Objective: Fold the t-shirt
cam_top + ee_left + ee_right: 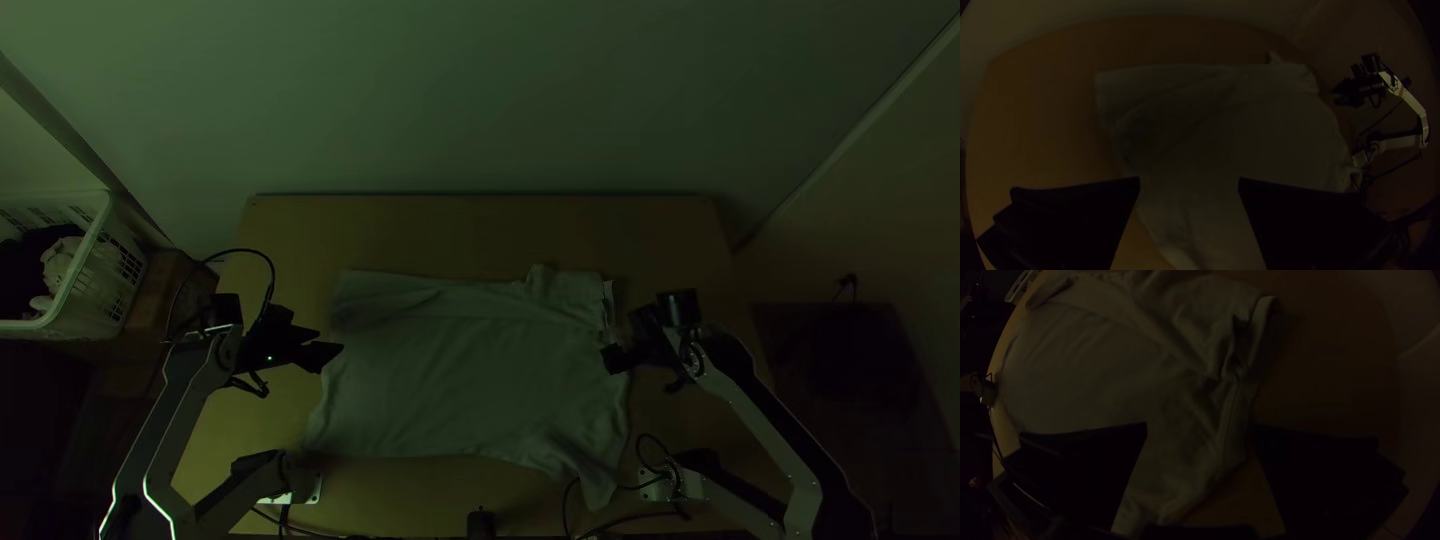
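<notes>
The light t-shirt (470, 370) lies spread across the middle of the table, its far edge creased, with a bunched spot at the far right and a corner trailing towards the near right. At its left edge is my left gripper (332, 355); in the left wrist view the left gripper (1189, 182) stands open above the shirt (1230, 135), nothing between its fingers. By the right edge is my right gripper (612, 358). The right wrist view has the right gripper (1201, 427) open over the side edge of the shirt (1095, 370), holding nothing.
A white laundry basket (100, 255) with clothes stands beyond the table's left side. Bare wood of the table (470, 225) runs along the far edge. Black cables (610, 525) and a small dark object (481, 523) are at the near edge.
</notes>
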Controlling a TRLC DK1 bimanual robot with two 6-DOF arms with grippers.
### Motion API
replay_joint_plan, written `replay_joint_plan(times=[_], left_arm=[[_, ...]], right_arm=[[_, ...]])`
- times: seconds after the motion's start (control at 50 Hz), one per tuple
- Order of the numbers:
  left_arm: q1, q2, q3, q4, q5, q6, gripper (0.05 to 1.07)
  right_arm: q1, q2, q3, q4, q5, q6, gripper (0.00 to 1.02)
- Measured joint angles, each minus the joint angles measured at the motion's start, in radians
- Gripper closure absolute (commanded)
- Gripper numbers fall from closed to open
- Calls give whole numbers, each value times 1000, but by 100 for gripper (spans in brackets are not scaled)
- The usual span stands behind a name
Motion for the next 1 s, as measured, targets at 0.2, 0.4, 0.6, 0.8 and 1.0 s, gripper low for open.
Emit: replay_joint_plan(times=[0.2,0.4,0.6,0.8,1.0], left_arm=[[-33,-33,50,-233,3,159,11],[-57,-48,53,-356,-13,327,11],[-189,-79,53,-387,-74,377,11],[-334,-124,51,-415,-131,378,11],[-431,-157,-5,-415,-175,378,11]], right_arm=[[69,-109,-35,-133,0,-19,11],[103,-151,-52,-219,-8,-68,11],[145,-95,-48,-368,-33,-177,7],[241,-95,-48,-437,-34,-214,7],[284,-76,-48,-477,-33,-243,7]])
